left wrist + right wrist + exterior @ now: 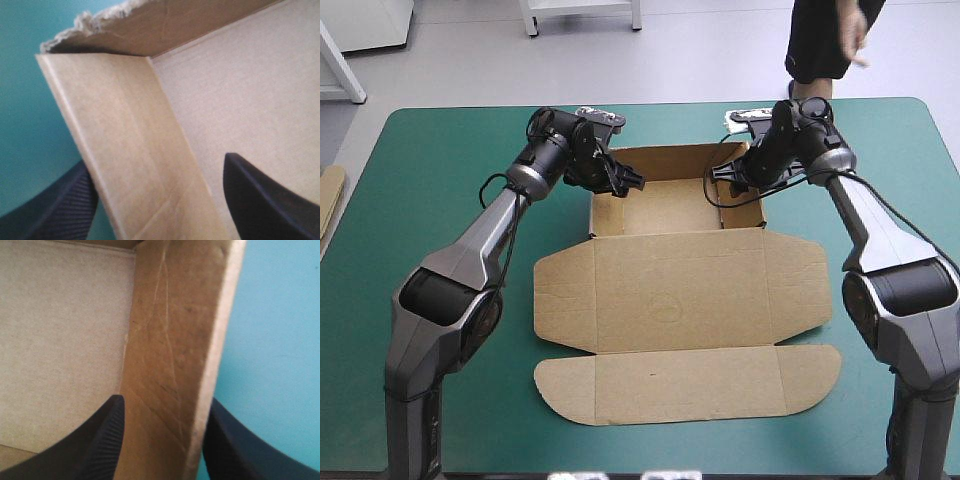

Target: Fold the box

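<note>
Box (680,300): lies mid-table (440,150), partly formed.

Nearest the robot, the rounded flap (690,385) lies flat. Beyond it the lid (620,270) is also flat, its side tabs spread. Beyond the lid stands the tray (670,205), walls raised and top open.

Left gripper (625,183): at the tray's left wall (130,150), fingers wide. One finger is outside the wall, the other inside and apart from it. Nothing is held.

Right gripper (720,182): at the right wall (175,340), fingers open with the wall between them. They are too far apart to both touch it, so it is judged not clamped on that wall.

Far wall (165,30): upright, with a ragged top edge at the left corner.

Handling, as judged: the board is light, stiff across its panels and yielding only at the creases. Its smooth face may slip in a loose pinch. The ragged edge suggests it tears under a rough pull. Best hold is a wall's top edge at mid-length, one finger on each side, away from the corners. The tray is light enough to slide on the cover if pressed from one side alone, so both walls should be worked together.

Spare board (328,195): at the table's left edge, well apart.
</note>
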`<state>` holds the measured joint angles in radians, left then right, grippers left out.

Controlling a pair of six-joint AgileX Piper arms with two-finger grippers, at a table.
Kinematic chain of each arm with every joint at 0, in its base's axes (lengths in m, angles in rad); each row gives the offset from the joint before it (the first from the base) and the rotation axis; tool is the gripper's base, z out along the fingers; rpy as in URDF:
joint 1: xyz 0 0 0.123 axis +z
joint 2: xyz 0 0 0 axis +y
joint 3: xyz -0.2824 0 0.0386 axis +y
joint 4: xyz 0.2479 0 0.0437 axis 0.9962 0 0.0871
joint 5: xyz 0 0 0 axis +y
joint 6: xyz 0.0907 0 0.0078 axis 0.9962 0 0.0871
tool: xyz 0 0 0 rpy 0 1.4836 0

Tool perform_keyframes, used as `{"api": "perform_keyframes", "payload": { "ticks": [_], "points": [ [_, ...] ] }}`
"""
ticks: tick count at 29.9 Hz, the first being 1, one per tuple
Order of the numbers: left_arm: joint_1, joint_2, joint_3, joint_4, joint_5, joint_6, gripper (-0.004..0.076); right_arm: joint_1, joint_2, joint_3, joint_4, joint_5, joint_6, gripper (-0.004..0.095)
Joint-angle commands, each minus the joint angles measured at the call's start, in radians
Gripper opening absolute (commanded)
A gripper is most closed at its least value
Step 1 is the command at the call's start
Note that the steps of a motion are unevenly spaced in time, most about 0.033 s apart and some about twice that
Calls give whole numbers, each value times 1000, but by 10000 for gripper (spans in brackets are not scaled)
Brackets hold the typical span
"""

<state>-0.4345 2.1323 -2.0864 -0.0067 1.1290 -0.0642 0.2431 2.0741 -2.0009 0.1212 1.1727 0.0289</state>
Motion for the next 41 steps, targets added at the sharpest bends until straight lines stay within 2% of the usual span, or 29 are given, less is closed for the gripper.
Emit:
{"api": "perform_keyframes", "payload": {
  "ticks": [1,10,15,18,24,28,32,37,41],
  "points": [
    [-5,-100,-38,-9,-36,-3,517,1,-103,-36,-45,-19,4,514],
    [-5,-181,-35,7,-11,7,513,-3,-210,-31,-94,6,6,513],
    [-7,-300,-16,37,-27,17,444,-3,-290,-13,-121,-23,4,513],
    [-7,-385,50,36,-52,17,438,-3,-337,9,-121,-49,2,495],
    [-20,-631,347,18,-102,28,436,-1,-427,112,-111,-62,-15,466],
    [-65,-875,607,17,-127,18,436,-1,-490,187,-114,-104,-23,466],
    [-100,-1138,821,7,-162,-35,421,-1,-498,196,-108,-84,-23,467],
    [-100,-1402,950,36,-152,-40,407,-1,-498,196,-104,-95,-29,471],
    [-96,-1516,987,81,-133,-41,406,-1,-482,192,-104,-118,-23,516]
  ]
}}
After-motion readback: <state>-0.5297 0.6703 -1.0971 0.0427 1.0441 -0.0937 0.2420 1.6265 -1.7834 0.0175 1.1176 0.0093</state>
